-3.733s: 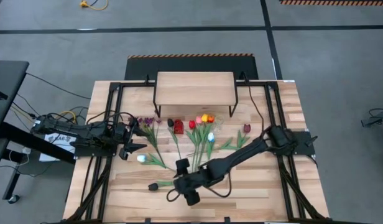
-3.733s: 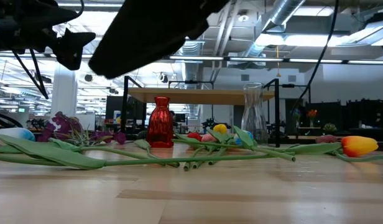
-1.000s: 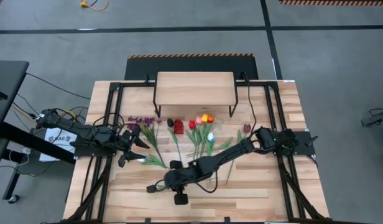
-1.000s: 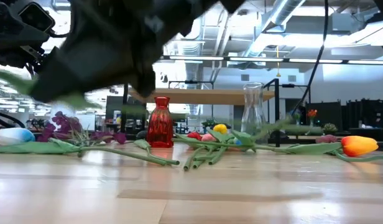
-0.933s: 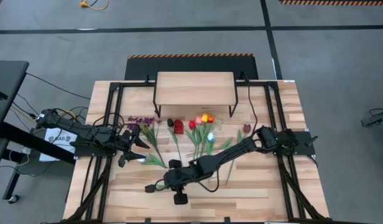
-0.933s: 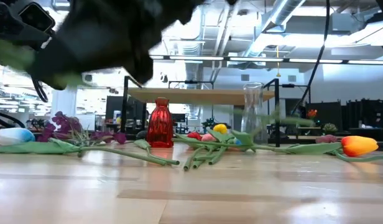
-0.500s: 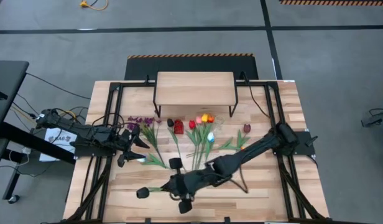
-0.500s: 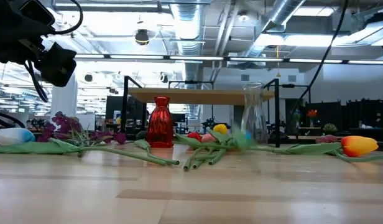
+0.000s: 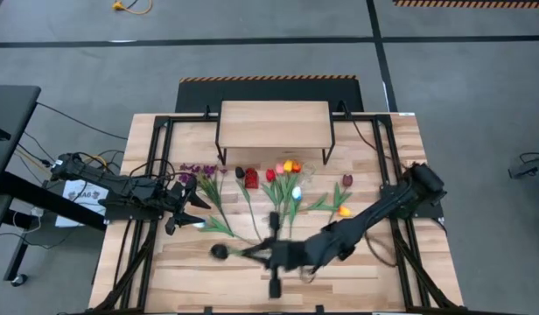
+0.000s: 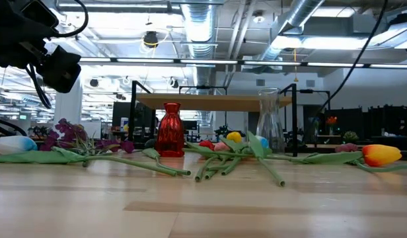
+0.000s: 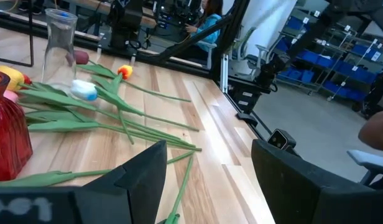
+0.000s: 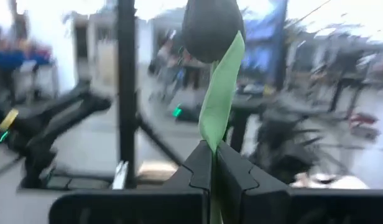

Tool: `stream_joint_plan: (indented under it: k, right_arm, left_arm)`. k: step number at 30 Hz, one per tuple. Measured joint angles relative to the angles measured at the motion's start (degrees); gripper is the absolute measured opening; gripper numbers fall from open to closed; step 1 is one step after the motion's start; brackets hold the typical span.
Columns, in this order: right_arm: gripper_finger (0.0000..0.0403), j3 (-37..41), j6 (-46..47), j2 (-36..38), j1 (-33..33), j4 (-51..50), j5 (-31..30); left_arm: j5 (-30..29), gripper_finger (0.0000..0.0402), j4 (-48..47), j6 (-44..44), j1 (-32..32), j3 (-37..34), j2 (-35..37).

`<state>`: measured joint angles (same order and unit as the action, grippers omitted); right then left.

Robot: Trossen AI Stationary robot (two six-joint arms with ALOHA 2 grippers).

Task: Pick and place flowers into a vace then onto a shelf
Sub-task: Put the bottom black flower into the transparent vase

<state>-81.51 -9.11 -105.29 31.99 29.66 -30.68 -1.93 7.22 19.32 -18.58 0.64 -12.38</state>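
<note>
My right gripper hovers over the near middle of the table, shut on a near-black tulip whose head sticks out ahead of the fingers. Other flowers lie on the boards between the shelf and the front edge, around a red vase and a clear vase. My left gripper waits open at the left, beside a white tulip, with nothing between its fingers. My right gripper pinches the tulip's green stem between its two fingers, a short way below the head. The fingers lie level and point toward the table's left. A short bit of stem runs on ahead of the fingertips, and the flower is lifted clear of the table.
A purple bunch and an orange tulip lie among the loose stems. Black frame rails run along both table sides. Bare boards stretch along the near edge. A person sits in the room beyond.
My right gripper has risen from the table and tipped from pointing down to level, after closing on the near-black tulip. The tulip has come up clear of the boards. The arm has left the low view, and the orange tulip it covered now shows.
</note>
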Motion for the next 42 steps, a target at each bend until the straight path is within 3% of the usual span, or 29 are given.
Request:
stream_joint_plan:
  k: [9,13,18,24,38,42]
  right_arm:
    - [0.0002,34.24,-11.68,15.26,-1.03,45.67,-1.98]
    - [0.0001,44.96,-15.29,20.1,-4.46,59.43,0.12]
    - [0.0001,50.92,-13.49,26.51,-11.56,59.07,1.23]
    - [0.0001,51.73,-10.55,29.35,-19.09,58.21,8.86]
    - [0.0001,51.68,-10.32,30.11,-29.12,55.24,9.82]
    - [0.0001,51.68,-10.33,30.11,-30.53,54.63,9.86]
  left_arm:
    - [0.07,0.0224,-0.02,-0.01,-0.01,0.0,0.0]
    - [0.05,0.0224,-0.02,0.23,-0.01,0.0,0.0]
    - [-0.16,0.0224,0.0,-0.11,-0.01,-0.02,0.0]
    - [-0.28,0.0224,0.33,-5.17,0.01,-0.02,0.02]
    - [-0.64,0.0224,0.2,-6.68,0.01,-0.02,0.02]
    - [-4.07,0.0224,0.24,-6.72,0.01,0.06,0.02]
